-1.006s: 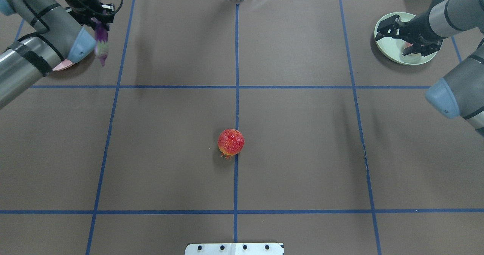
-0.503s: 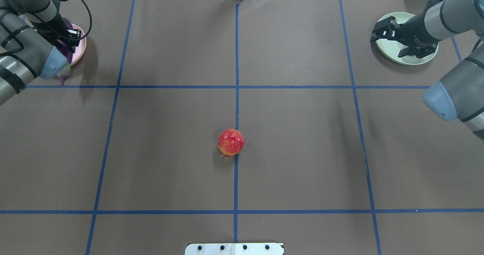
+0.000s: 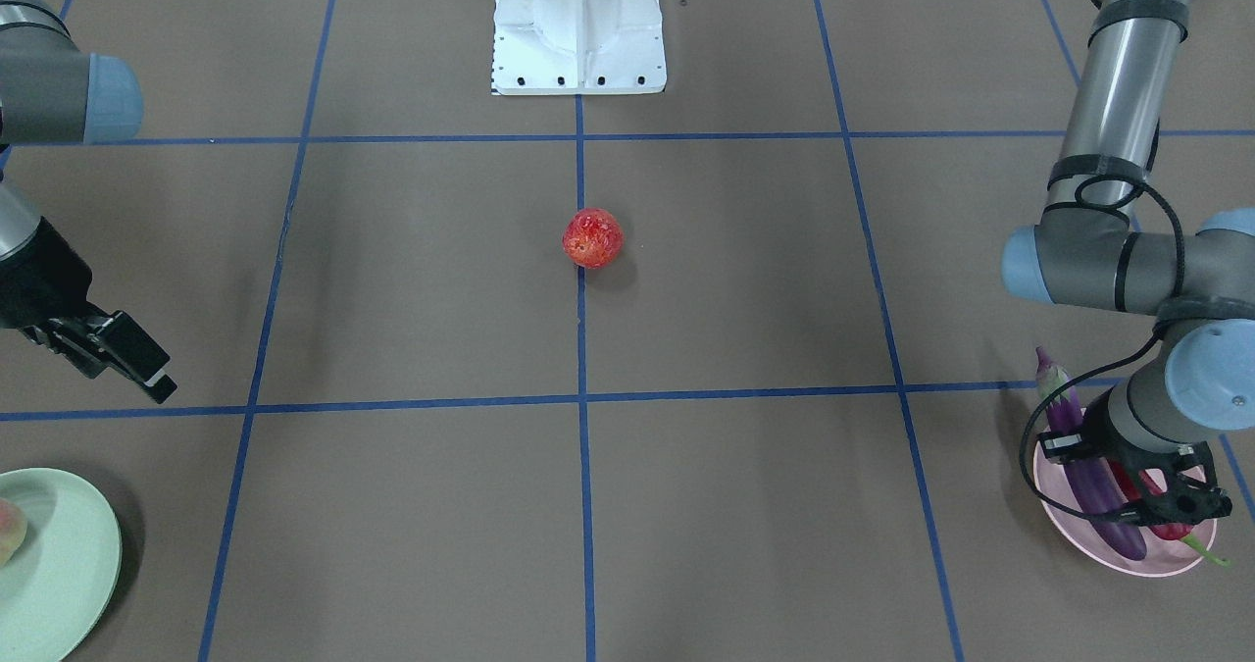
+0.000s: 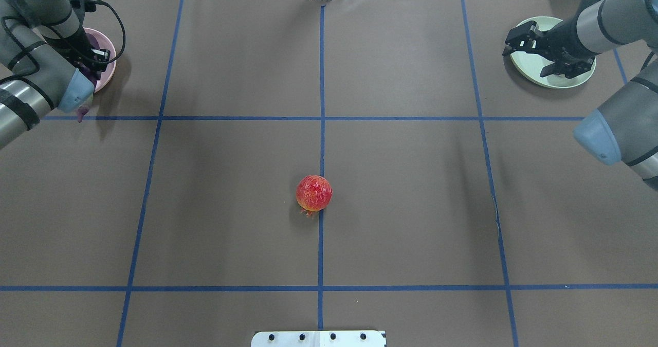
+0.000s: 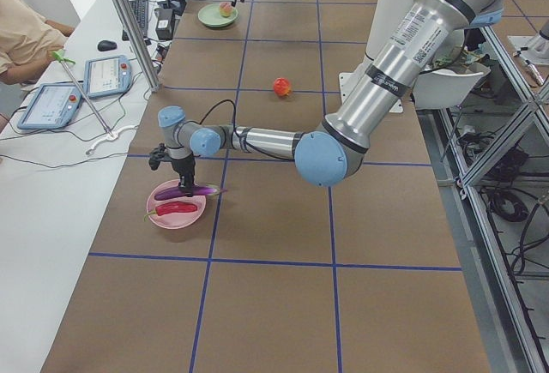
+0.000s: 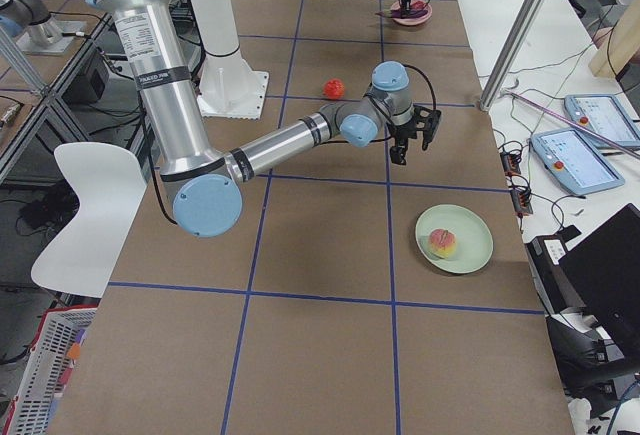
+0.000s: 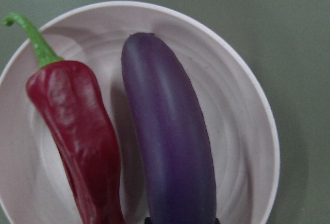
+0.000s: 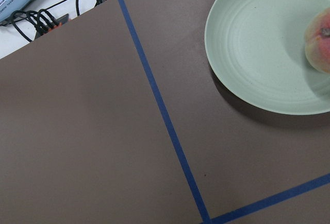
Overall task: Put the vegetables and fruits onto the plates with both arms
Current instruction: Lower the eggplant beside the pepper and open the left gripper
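My left gripper (image 3: 1123, 481) is down in the pale pink plate (image 3: 1157, 566), shut on the purple eggplant (image 7: 170, 141). The eggplant lies across the plate with its stem end over the rim. The red chili (image 7: 77, 126) lies beside it in the same plate. My right gripper (image 4: 524, 63) is open and empty, raised beside the mint green plate (image 8: 247, 44). That plate holds the peach. The pomegranate (image 4: 314, 193) sits alone at the table's middle on the blue centre line.
The white base block (image 3: 578, 25) stands at the robot's side of the table. Blue tape lines grid the brown table cover. Tablets, cables and a metal pole (image 6: 510, 45) line the far edge, and an operator (image 5: 21, 39) sits there.
My left arm has swung left and lowered the hanging eggplant into the pink plate. My right gripper has drawn slightly back from over the green plate, staying open.
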`<state>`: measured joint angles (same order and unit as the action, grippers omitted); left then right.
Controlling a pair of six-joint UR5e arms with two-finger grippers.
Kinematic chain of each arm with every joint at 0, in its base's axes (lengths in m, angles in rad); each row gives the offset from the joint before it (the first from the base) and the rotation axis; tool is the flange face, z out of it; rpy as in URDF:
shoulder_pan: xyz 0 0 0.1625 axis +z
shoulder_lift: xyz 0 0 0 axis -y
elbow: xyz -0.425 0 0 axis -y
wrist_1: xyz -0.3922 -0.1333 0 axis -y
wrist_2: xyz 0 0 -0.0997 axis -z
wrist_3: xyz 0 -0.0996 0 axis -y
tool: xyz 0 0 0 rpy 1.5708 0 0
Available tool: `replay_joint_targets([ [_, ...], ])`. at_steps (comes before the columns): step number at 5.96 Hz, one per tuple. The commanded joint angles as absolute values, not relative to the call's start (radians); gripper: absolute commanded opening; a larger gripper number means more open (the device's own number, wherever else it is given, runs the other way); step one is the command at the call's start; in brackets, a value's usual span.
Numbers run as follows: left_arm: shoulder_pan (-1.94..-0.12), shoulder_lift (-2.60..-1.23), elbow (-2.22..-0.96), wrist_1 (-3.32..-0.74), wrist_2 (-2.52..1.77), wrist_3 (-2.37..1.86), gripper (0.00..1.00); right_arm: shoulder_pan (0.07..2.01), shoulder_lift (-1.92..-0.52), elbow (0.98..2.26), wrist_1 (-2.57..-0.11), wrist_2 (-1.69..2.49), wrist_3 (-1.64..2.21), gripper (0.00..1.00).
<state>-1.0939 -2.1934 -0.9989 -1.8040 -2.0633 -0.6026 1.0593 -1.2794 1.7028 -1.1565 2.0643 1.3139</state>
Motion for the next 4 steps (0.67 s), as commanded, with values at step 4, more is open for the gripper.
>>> replay_joint_targets([
  [4, -1.127, -2.221, -0.948, -1.809, -2.059, -0.589, 0.22, 1.049, -1.279, 1.701, -1.157, 2.059, 1.318, 1.0],
])
